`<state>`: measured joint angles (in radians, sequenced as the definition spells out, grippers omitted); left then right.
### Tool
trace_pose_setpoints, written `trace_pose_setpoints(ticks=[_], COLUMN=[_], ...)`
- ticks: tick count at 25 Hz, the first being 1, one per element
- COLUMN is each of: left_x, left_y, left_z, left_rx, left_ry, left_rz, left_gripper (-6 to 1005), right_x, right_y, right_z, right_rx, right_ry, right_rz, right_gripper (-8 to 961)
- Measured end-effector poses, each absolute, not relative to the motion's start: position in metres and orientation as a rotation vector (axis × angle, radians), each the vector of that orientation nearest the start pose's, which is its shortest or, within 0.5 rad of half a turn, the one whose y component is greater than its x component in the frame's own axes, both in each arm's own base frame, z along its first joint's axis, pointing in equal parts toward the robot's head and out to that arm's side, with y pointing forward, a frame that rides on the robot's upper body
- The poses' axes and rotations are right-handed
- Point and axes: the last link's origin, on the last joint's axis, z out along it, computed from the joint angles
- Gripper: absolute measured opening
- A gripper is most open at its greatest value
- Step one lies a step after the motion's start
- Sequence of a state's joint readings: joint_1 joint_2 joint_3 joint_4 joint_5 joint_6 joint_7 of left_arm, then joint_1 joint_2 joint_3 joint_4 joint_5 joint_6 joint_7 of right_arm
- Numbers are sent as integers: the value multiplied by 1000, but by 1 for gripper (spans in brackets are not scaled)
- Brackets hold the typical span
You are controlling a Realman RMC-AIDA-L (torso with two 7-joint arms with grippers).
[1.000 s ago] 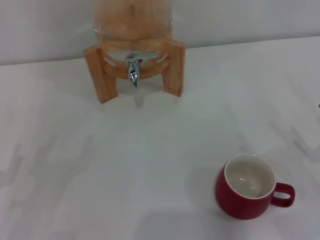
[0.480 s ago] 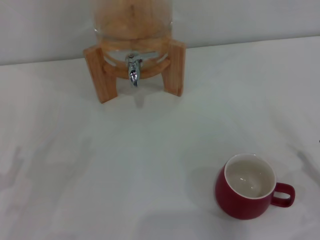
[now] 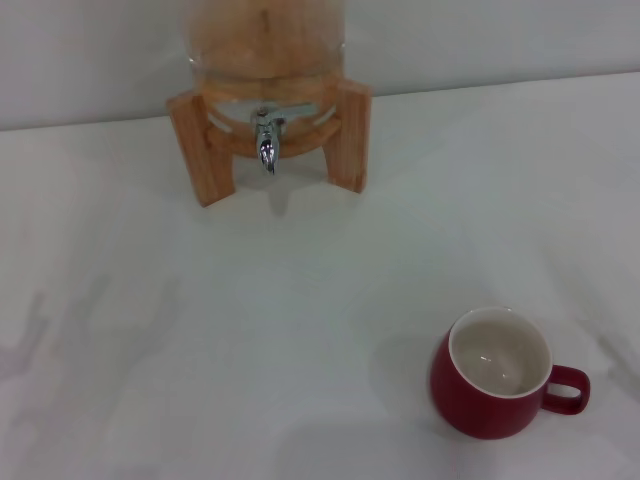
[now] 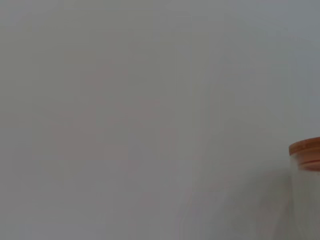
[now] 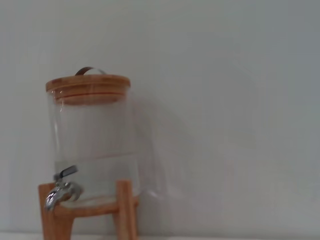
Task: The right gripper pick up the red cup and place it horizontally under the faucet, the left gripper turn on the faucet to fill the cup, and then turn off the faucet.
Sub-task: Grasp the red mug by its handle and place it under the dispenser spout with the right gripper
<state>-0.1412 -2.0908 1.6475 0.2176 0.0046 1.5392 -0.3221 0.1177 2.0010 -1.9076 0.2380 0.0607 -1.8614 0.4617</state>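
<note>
Sitting upright near table (image 3: 300, 300) front-right, red cup (image 3: 490, 375), well apart from faucet (image 3: 266, 138); neither gripper in view, state untellable

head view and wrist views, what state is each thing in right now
red cup: upright on the table, empty, handle toward the robot's right, not under the faucet.
faucet: no water running from the spout.
dispenser: on its wooden stand, wooden lid on.
left hand and right hand: neither in view.
</note>
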Motion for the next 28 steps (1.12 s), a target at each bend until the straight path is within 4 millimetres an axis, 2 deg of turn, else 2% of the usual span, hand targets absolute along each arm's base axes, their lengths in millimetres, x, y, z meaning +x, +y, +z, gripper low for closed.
trace_pose_setpoints(ticks=[28], left_x=[-337], left_y=[238], left_z=[11], left_rx=[-1575], left_ry=[-386], left_rz=[-925], left_gripper=[841], right_x=[384], right_y=[113], right_z=[8], right_rx=[-1979], right_ry=[648], right_rz=[831], right_gripper=[811])
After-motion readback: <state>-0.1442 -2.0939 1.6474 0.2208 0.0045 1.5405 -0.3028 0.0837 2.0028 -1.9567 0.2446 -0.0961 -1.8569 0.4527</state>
